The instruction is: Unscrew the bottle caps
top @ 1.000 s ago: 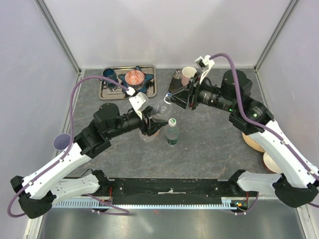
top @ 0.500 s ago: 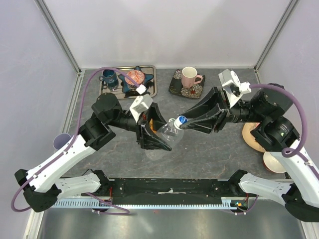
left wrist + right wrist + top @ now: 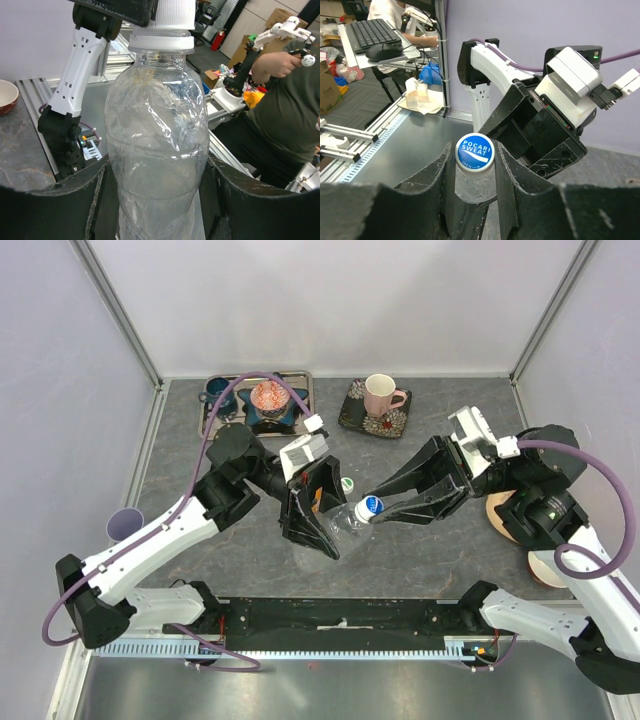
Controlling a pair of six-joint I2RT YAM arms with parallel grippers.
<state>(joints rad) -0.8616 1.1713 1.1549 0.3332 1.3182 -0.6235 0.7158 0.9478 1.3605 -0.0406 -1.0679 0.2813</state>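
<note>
Teamwork between my two arms above the middle of the grey table (image 3: pixel 430 550). I am holding the clear bottle (image 3: pixel 157 150) off the surface, tilted so that its neck is pointing toward my right arm. The left gripper (image 3: pixel 322 527) is clamping the bottle's crumpled body between its black fingers, which is keeping the body from spinning. The right gripper (image 3: pixel 380 508) is gripping the blue-and-white cap (image 3: pixel 475 149), printed POCARI SWEAT, with one finger on either side. It is meeting the cap end-on, so a roll of the wrist should be turning it around the thread. The cap appears to be sitting down on the neck ring, so I am judging that this unscrewing is at or near its start. The plastic is looking thin and already creased, so I am watching the left hold for buckling or slipping. Just behind the left gripper, a white-and-green cap (image 3: pixel 347 483) is showing on a second bottle, which I am taking to be waiting its turn. At the back, a pink mug (image 3: pixel 379 393) is resting on a patterned plate (image 3: pixel 352 420) and a metal tray (image 3: pixel 215 428) is holding crockery, all well apart from the work.
</note>
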